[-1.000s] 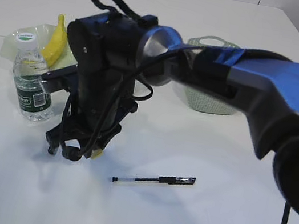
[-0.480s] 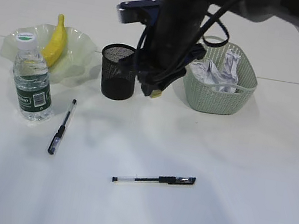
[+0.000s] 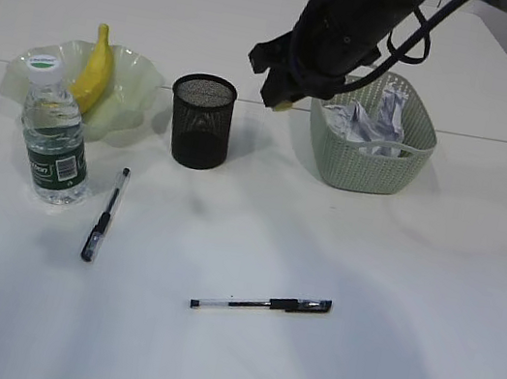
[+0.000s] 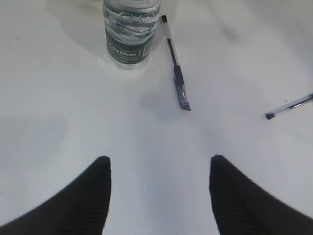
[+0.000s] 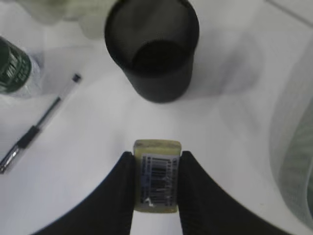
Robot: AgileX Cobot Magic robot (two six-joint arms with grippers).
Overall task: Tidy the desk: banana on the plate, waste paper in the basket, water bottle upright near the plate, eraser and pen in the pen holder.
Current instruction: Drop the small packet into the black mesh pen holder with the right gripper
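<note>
My right gripper hangs in the air just right of the black mesh pen holder, shut on a yellowish eraser with a barcode label. In the right wrist view the pen holder stands ahead of the gripper. The banana lies on the pale green plate. The water bottle stands upright in front of the plate. One pen lies beside the bottle, another pen lies mid-table. Crumpled waste paper sits in the green basket. My left gripper is open and empty above bare table, short of the bottle and pen.
The basket wall shows at the right edge of the right wrist view. The second pen shows at the right edge of the left wrist view. The white table runs back to a wall.
The right arm has lifted from low near the bottle and swung back and to the right, carrying the eraser to beside the pen holder. The left gripper has not changed.
</note>
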